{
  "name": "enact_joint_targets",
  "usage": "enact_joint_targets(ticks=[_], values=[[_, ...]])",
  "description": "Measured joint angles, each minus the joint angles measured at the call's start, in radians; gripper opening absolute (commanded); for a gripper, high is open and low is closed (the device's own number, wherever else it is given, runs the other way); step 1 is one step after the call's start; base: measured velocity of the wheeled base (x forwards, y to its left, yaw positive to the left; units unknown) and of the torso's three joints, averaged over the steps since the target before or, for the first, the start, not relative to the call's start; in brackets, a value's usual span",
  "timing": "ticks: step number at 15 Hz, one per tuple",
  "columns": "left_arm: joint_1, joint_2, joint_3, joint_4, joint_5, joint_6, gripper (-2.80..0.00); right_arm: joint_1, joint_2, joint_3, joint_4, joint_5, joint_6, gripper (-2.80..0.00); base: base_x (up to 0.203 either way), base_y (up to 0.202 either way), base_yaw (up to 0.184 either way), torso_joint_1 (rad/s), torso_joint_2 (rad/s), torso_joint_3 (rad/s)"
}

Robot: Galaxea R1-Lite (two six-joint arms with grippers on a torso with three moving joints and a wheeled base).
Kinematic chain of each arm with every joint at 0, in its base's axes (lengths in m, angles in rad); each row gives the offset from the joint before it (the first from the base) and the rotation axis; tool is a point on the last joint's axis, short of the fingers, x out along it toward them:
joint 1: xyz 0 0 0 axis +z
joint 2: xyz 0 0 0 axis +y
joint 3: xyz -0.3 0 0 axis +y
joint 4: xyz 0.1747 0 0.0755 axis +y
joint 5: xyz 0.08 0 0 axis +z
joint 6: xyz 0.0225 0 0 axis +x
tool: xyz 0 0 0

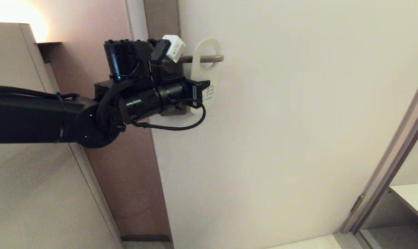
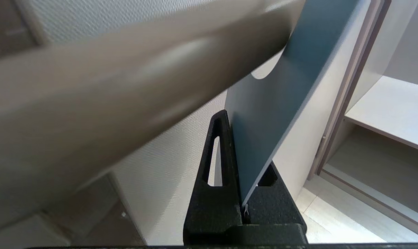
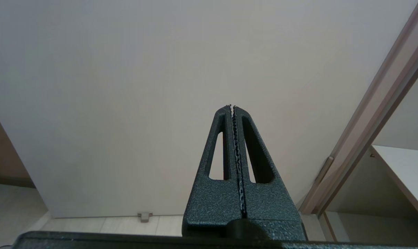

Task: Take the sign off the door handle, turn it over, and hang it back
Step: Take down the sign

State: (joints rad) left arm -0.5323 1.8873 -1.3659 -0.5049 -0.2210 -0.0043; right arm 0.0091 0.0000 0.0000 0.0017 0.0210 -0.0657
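**Sign pinched at its lower end, hole over the lever**

The sign point(image 1: 206, 74) hangs on the door handle point(image 1: 209, 58), the lever passing through its oval hole, white face outward with dark characters partly showing beside my arm. My left claw point(image 1: 202, 90) is clamped on the card's lower part; in the left wrist view the two black fingers point(image 2: 218, 162) sit closed on the thin edge of the sign point(image 2: 271, 114), whose far face reads blue-grey. I judge the low grip is chosen so the looped top stays free to travel along the lever and off its open end, or back on; gripping near the hole would crowd the handle point(image 2: 126, 93), which already fills much of that view as a blurred bar close to the lens.

The right claw point(image 3: 232, 107) is parked, its fingers pressed together on nothing, facing the plain door point(image 3: 160, 86).

Much is hidden. My own wrist covers part of the backplate and part of the sign's face in the head view, so I cannot read the full wording. Which face was outward at the start is not something I can judge, so I cannot say whether the flip is done.
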Motion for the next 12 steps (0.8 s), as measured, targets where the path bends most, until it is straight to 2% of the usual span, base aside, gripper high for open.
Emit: enact_joint_targets(ticks=[8, 12], values=[[-0.026, 0.053, -0.110, 0.052, 0.025, 0.002, -2.80, 0.000, 0.000, 0.000, 0.000, 0.000, 0.000, -2.80, 0.000, 0.000, 0.000, 0.000, 0.00, 0.000], [-0.037, 0.069, -0.125, 0.059, 0.027, 0.002, -2.80, 0.000, 0.000, 0.000, 0.000, 0.000, 0.000, -2.80, 0.000, 0.000, 0.000, 0.000, 0.00, 0.000]])
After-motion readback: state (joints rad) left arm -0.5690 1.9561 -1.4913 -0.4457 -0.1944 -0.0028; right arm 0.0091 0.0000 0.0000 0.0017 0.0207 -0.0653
